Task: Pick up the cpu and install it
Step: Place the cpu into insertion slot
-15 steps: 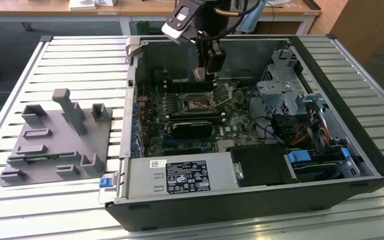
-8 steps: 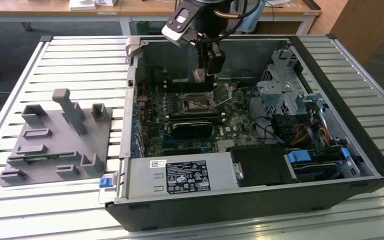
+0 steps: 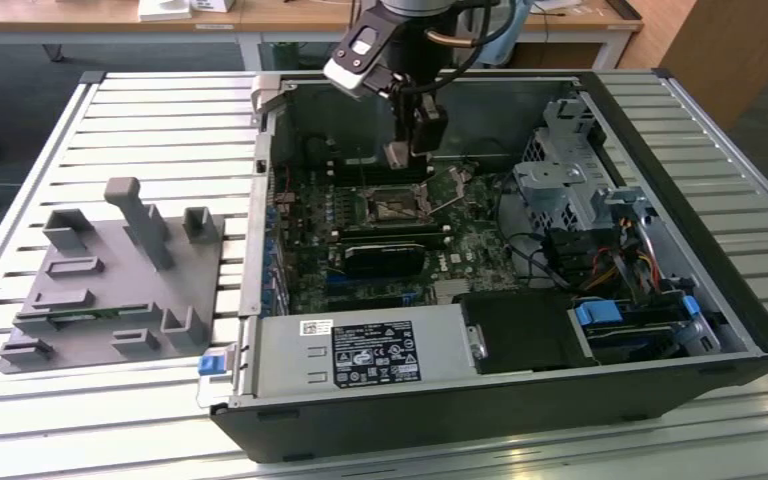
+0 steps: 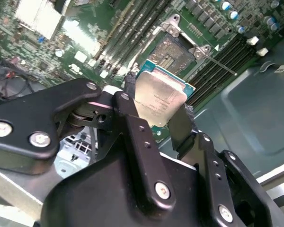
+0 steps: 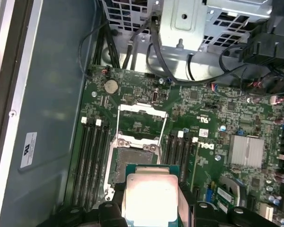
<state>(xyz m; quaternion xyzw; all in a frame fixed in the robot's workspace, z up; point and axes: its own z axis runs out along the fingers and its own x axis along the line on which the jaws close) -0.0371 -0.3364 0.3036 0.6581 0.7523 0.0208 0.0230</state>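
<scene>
Robot arm's gripper (image 3: 404,155) hangs inside an open desktop computer case (image 3: 744,300), jaws clamped on two opposite edges of the cpu (image 4: 158,97), silver-grey lid facing the wrist cameras. The chip is held in the air above the green motherboard (image 5: 213,113), near the cpu socket (image 5: 132,161) but not yet in it. The socket looks ready: its load plate (image 5: 142,116) is swung open, its metal lever (image 4: 217,61) stands released to one side, and the contact field lies bare. To seat the chip well, it would likely need to travel flat and square to the socket frame, with its corners and notches matched before it touches. It should then settle under little more than its own weight, since the socket's fine contacts would bend under any sideways scrape or push. The jaws hold only the thin rim, so the grip looks slender. The black memory slots (image 5: 92,161) flanking the socket leave them little room. The case lies on its side, open face up, on a slatted metal table (image 3: 157,130). Its power supply (image 3: 357,355) sits at the near end and its drive cage (image 3: 564,190) towards the exterior view's right. Well apart from it, on the exterior view's left, sits a grey moulded parts fixture (image 3: 117,290), with what appears to be a thin green memory stick (image 3: 84,318) lying in one of its slots. Beyond the table are wooden desks (image 3: 291,15), a wooden cabinet (image 3: 731,40) and a dark floor.
</scene>
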